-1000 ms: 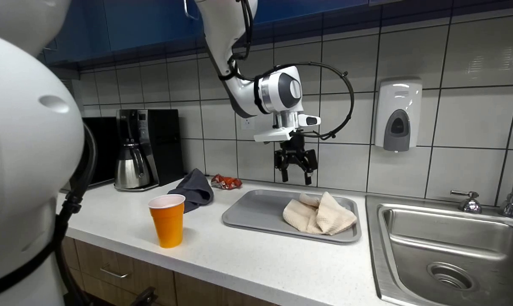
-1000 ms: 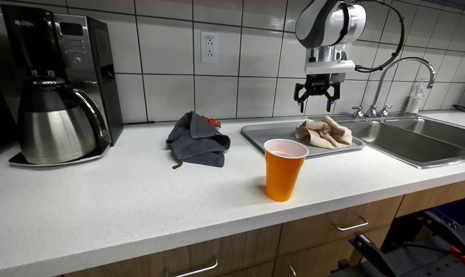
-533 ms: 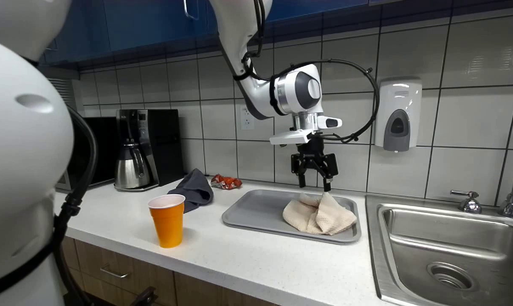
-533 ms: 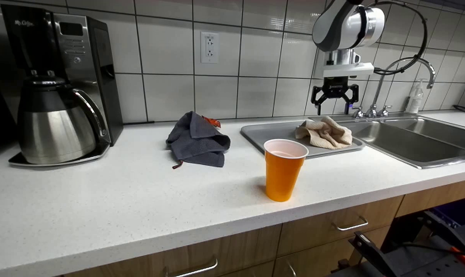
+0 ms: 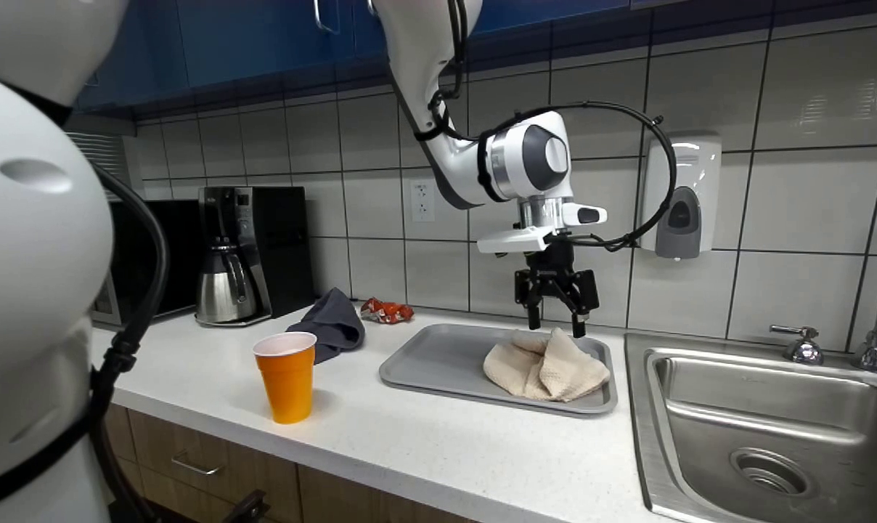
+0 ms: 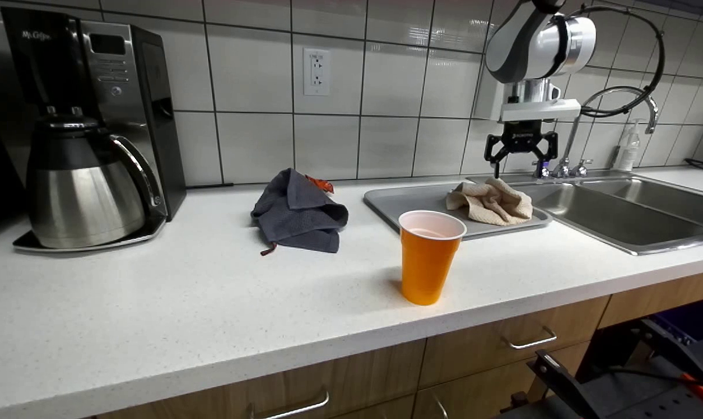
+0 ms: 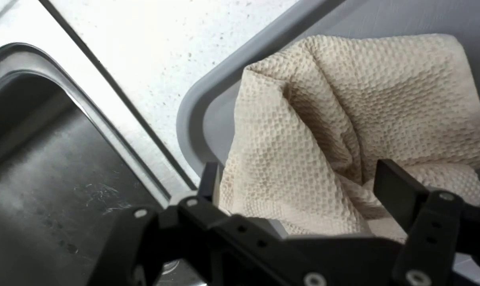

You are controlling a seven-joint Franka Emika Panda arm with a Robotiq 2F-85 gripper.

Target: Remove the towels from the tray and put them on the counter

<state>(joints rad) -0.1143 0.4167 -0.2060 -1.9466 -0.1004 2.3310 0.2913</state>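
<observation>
While the crumpled beige towel [image 5: 562, 370] lies on the grey tray [image 5: 438, 356] just beside the steel sink [image 5: 645, 428], black tool [image 5: 556, 327] just above, fingers [image 7: 399, 192] spread wide, orange cup [image 5: 287, 378] upright on the white bench [image 5: 409, 436], dark towel [image 5: 331, 327] further back towards the tiled wall [image 5: 437, 276].

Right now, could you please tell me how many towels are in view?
2: a beige towel on the tray, and a dark gray towel on the counter between tray and coffee maker. Another could be hidden beneath the folds.
</observation>
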